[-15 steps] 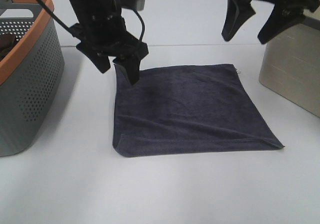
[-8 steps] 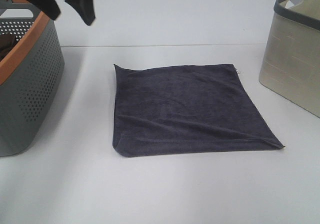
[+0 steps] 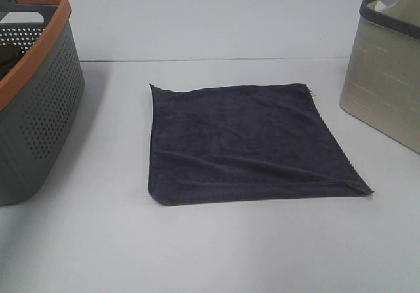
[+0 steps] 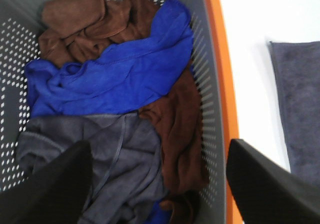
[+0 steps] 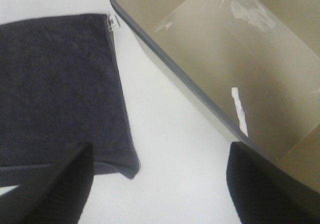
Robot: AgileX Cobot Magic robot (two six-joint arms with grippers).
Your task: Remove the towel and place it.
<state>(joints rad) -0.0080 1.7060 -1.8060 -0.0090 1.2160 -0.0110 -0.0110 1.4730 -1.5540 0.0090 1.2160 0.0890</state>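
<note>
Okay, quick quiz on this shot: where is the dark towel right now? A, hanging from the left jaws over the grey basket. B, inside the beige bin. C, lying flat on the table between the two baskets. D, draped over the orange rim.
C: the towel lies spread flat on the white table, between the grey basket and the beige bin, touching neither, with no gripper on it.

Out of sight from the high camera, both arms. Left gripper (image 4: 160, 184): 2 dark fingers (image 4: 47, 186) spread wide apart, nothing between them. Right gripper (image 5: 157, 189): likewise wide open, 2 black fingers (image 5: 270, 186) parted, holding nothing.
</note>
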